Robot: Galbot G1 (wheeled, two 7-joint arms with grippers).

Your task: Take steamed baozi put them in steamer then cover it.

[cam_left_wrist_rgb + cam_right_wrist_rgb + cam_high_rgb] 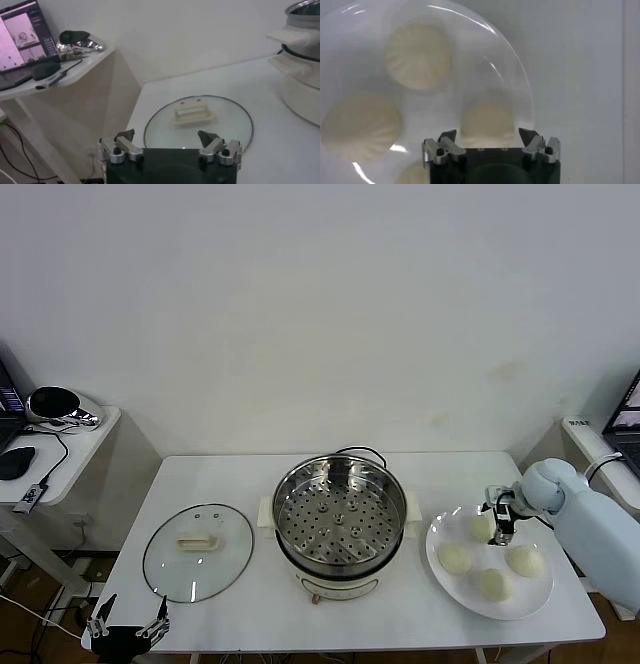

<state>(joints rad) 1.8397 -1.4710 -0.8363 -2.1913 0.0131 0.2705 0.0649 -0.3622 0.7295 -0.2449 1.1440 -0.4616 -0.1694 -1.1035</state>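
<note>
Baozi: I count four on the white plate [535, 599] at the table's right edge. My right gripper [498, 529] hangs over the rear baozi [481, 527], fingers spread either side of it, not visibly gripping. Steamer [340, 519] stands mid-table, uncovered; the cover [198, 550] lies flat toward the left edge. My left gripper [128, 627], spread wide, waits off the front-left corner.

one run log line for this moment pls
right gripper over back bun on plate | left gripper open, parked | steamer empty | lid on table

head high; wrists low, close
</note>
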